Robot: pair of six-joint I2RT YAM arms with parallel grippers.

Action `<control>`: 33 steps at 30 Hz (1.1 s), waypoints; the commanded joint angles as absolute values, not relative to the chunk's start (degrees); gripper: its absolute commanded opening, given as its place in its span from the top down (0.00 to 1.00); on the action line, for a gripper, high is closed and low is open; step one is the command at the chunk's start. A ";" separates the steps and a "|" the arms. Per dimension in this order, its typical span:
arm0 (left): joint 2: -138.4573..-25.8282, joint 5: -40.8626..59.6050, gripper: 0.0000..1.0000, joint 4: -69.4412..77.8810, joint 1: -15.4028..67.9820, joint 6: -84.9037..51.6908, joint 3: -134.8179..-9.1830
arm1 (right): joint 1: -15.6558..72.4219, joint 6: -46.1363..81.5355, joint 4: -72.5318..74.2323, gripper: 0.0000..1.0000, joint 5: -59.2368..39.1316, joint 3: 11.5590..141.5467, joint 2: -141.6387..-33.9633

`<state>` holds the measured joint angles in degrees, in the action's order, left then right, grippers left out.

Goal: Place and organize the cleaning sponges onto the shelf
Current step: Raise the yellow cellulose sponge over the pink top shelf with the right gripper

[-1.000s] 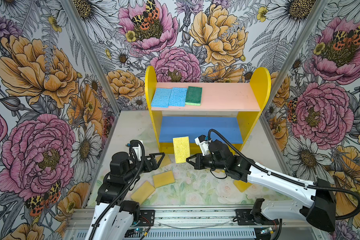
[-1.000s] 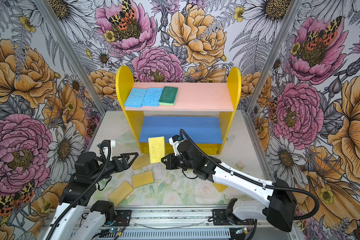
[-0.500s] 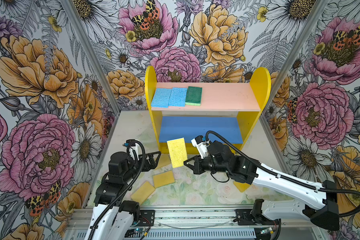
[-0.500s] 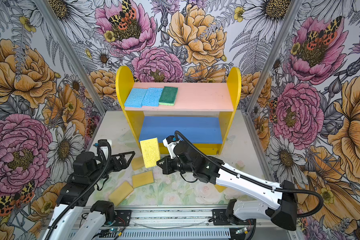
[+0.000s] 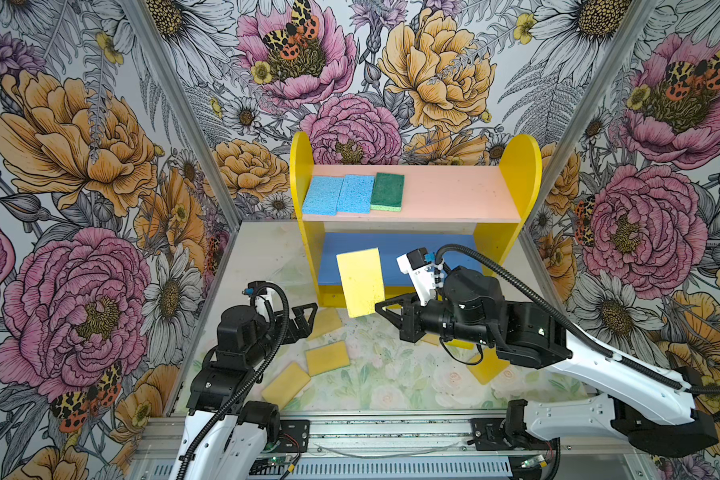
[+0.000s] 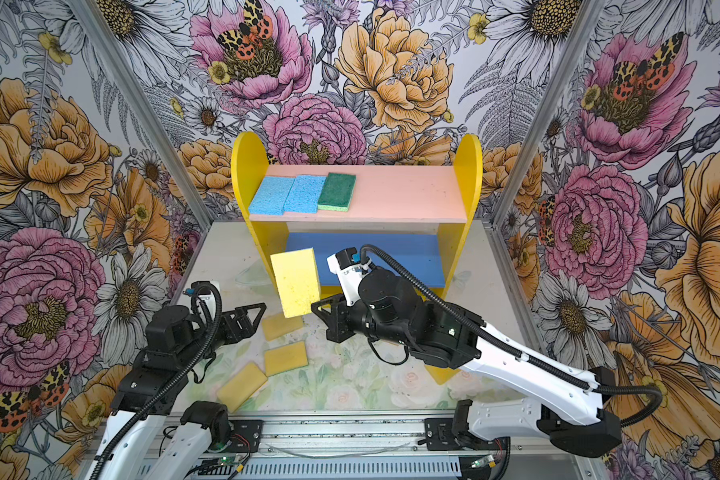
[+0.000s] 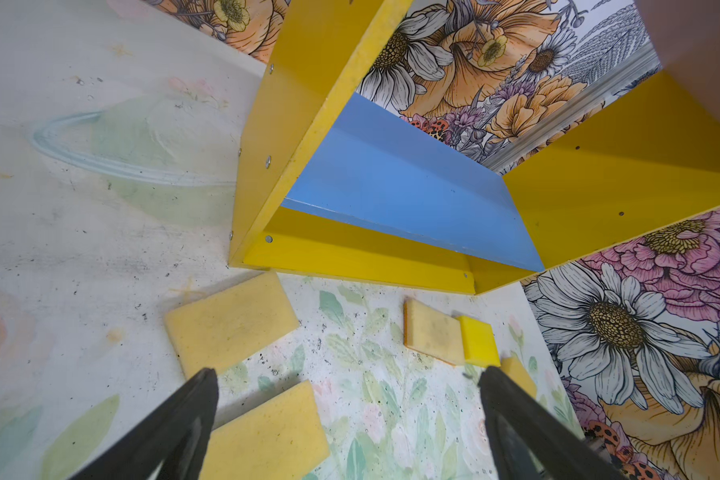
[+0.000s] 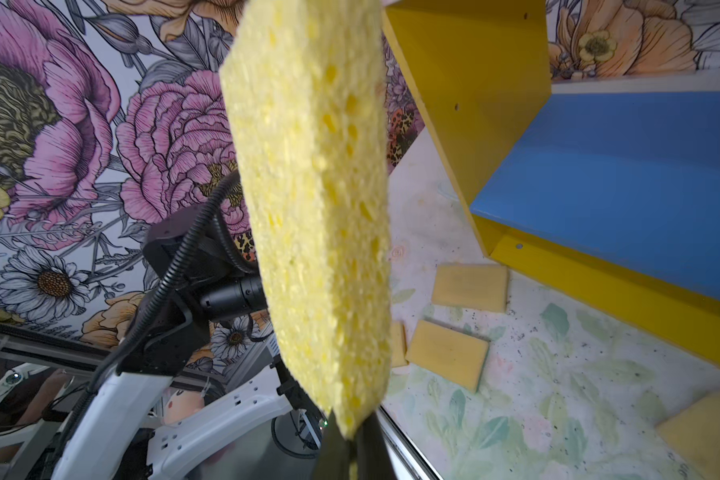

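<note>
My right gripper (image 5: 381, 307) (image 6: 316, 307) (image 8: 352, 440) is shut on the lower corner of a porous pale yellow sponge (image 5: 360, 282) (image 6: 296, 282) (image 8: 312, 208). The sponge stands upright in the air in front of the shelf's blue lower board (image 5: 433, 253). Two light blue sponges (image 5: 321, 195) (image 5: 355, 193) and a dark green one (image 5: 387, 191) lie at the left of the shelf's pink upper board (image 5: 454, 199). My left gripper (image 5: 308, 320) (image 6: 258, 320) (image 7: 348, 374) is open and empty above tan sponges (image 5: 325, 322) (image 5: 328, 357) (image 5: 285, 384) on the table.
A tan sponge (image 7: 433, 332) and a small bright yellow sponge (image 7: 479, 340) lie side by side near the shelf's right foot. Another yellow sponge (image 5: 485, 370) shows partly under my right arm. Flowered walls close in both sides and the back.
My right gripper swung the pale yellow sponge slightly left, then lifted it much higher before the lower board. The left gripper has barely moved and stays open.
</note>
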<state>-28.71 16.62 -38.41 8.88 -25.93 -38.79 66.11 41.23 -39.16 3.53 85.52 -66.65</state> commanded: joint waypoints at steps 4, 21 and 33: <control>-27.95 15.25 0.01 -38.67 9.75 -25.53 -39.72 | 65.50 37.65 -48.17 1.00 16.97 97.91 -64.24; -28.29 14.68 0.01 -38.67 11.15 -25.66 -39.50 | 39.02 37.43 -64.70 1.00 3.66 123.50 -79.27; -26.98 13.48 0.01 -38.67 12.70 -25.92 -39.29 | 27.06 40.54 -71.32 1.00 -13.53 134.37 -91.83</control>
<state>-27.70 15.33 -38.61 12.27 -25.96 -38.79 28.38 39.62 -69.01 -8.25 131.37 -92.66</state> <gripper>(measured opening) 0.988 0.051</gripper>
